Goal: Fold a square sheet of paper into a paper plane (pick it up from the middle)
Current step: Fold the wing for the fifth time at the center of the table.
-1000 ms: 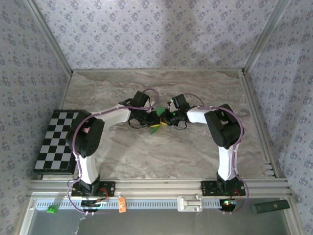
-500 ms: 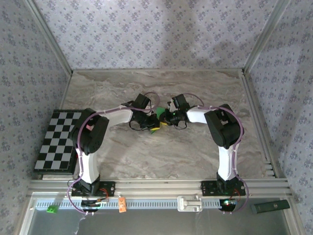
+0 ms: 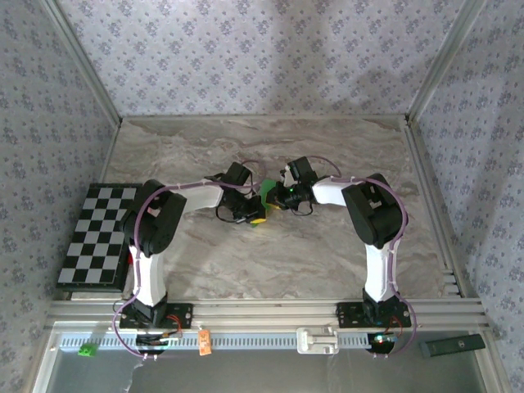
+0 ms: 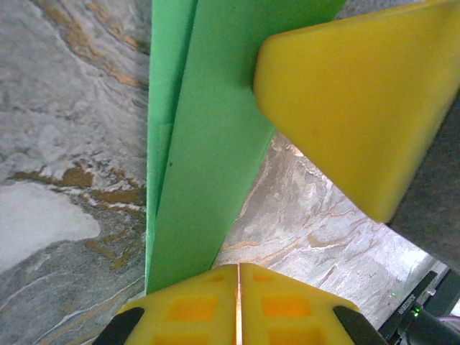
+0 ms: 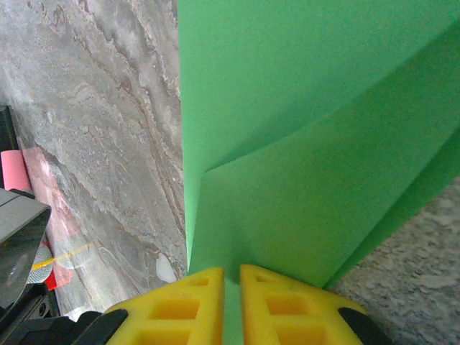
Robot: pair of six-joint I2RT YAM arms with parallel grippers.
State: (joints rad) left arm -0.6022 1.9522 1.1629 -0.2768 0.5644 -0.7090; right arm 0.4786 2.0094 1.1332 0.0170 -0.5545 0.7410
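Top external shows the green paper (image 3: pixel 266 190) held above the tabletop (image 3: pixel 246 262), right of the checkered board (image 3: pixel 94 233); right tool (image 5: pixel 230 279) pinches it, left tool (image 4: pixel 238 279) pressed together, possibly touching its edge

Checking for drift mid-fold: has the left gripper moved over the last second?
Yes, slightly: from above, the left gripper has come toward the near edge of the table, its elbow swinging right, away from the checkered board.

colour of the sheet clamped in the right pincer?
Plain bright green sheet, no print. Shows best in the right wrist view.
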